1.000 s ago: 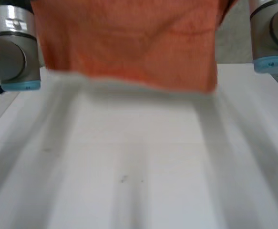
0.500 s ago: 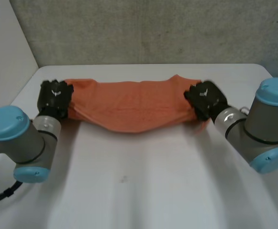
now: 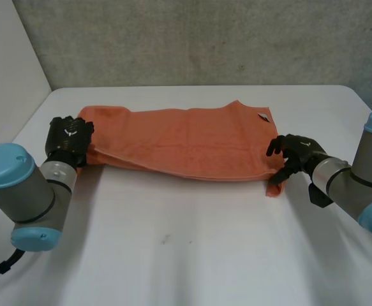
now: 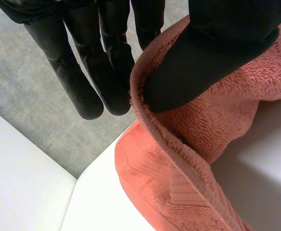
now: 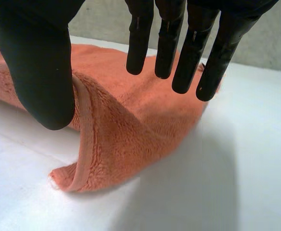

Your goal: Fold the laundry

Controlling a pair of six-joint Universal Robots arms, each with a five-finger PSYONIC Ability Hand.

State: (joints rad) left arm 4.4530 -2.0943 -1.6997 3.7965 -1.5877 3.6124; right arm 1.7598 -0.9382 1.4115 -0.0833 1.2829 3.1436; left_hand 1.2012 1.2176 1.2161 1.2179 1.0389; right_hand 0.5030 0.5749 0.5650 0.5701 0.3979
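Terry towel lowered flat; left robot hand pinches it, right robot hand released.

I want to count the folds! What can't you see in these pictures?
1. Head view: the orange terry towel's lower layers lie under its top layer, so the folds can't be counted.
2. Head view: the small white tag near the black right hand is too small to read.
3. Left wrist view: the black left hand covers part of the towel edge it pinches.
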